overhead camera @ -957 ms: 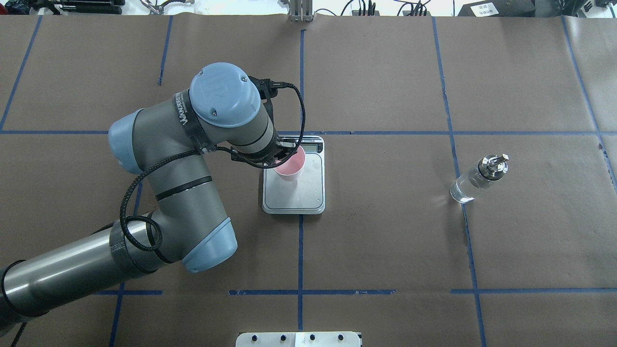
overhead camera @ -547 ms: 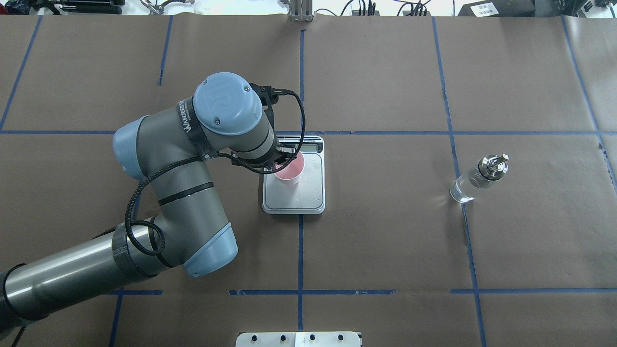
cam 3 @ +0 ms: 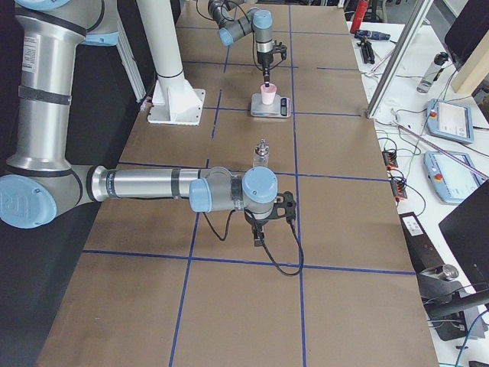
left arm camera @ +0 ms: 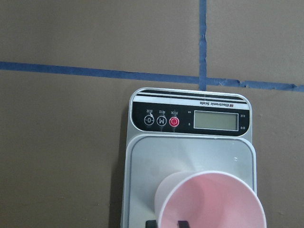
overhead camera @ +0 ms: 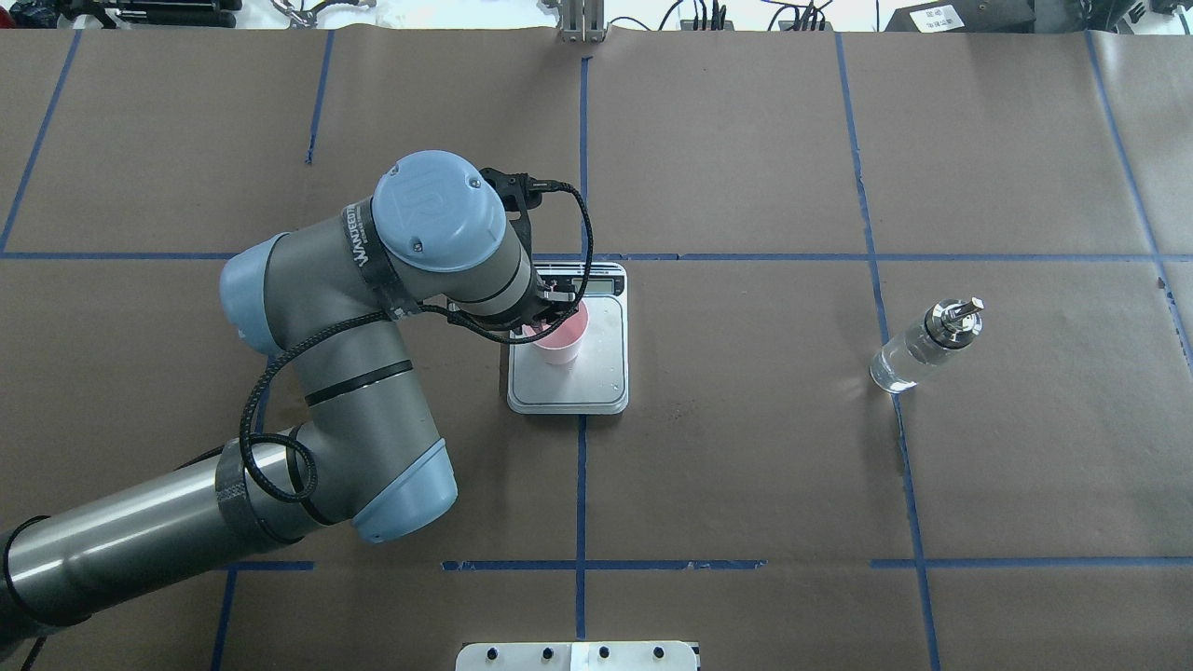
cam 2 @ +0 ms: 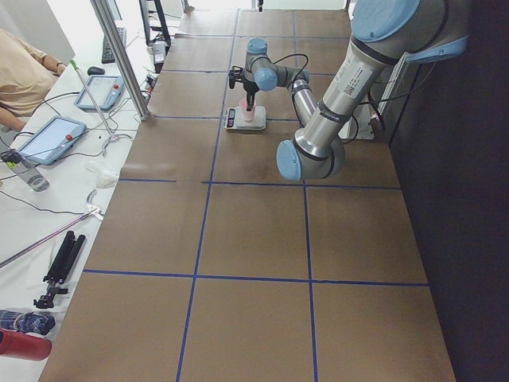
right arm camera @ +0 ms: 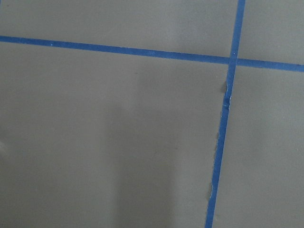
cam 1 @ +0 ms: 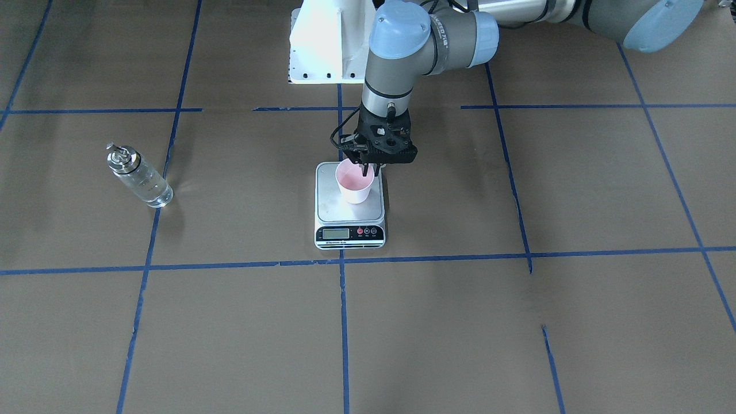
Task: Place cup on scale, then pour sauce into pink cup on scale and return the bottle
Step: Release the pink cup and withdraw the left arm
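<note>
Plainly, the cup [cam 1: 355,187] is light, thin-walled and empty. It would crush under a hard squeeze and tip at a sideways nudge, so a gentle pinch on the wall just below the rim seems the right hold. It stands upright about mid-platform on the scale [cam 1: 330,202], behind the display strip. Its base looks set down, though contact cannot be confirmed.

The left gripper [cam 1: 371,169] hangs over the scale with its jaws drawn in across the cup's wall, one finger inside the rim and one outside. The rim looks round and undented. Letting go and lifting straight up would be safest, since any drag could slide so light a cup off the steel.

Well apart from the scale, on the robot's right, the bottle [cam 1: 140,179] stands on the table [cam 1: 517,322], the clear sauce [cam 1: 150,192] low inside it. Being glass, it is likely smooth, rigid and heavier. It is best taken around the body below the metal collar.

Beyond the bottle from the scale hangs the right gripper [cam 3: 258,238]; whether its jaws are apart cannot be told.
</note>
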`<state>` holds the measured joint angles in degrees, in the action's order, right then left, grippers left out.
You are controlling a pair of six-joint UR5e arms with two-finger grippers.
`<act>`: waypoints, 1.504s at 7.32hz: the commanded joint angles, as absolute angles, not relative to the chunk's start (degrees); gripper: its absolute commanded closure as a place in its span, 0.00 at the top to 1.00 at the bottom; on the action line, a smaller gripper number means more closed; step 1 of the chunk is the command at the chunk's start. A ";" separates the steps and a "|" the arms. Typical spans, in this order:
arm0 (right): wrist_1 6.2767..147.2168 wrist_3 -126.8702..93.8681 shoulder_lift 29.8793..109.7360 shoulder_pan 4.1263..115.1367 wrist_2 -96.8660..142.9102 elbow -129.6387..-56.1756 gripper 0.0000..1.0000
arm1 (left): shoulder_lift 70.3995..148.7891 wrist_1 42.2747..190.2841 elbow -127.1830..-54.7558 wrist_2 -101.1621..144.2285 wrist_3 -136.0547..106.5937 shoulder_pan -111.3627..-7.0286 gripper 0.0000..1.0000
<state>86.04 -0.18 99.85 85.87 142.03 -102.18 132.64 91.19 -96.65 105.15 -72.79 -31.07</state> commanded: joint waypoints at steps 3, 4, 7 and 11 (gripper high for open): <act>86.04 -0.35 99.84 85.87 142.03 -102.30 1.00 | 126.15 87.04 -108.57 102.04 -60.97 -34.34 1.00; 85.87 -0.35 99.67 85.87 142.03 -102.65 1.00 | 124.73 82.05 -114.37 106.57 -53.08 -38.28 1.00; 85.43 -11.09 95.10 85.87 141.59 -104.75 1.00 | 107.80 81.57 -122.26 123.69 -31.06 -53.73 1.00; 71.99 -19.23 98.15 85.87 144.83 -112.59 1.00 | 94.07 81.47 -112.12 124.28 -3.04 -77.10 1.00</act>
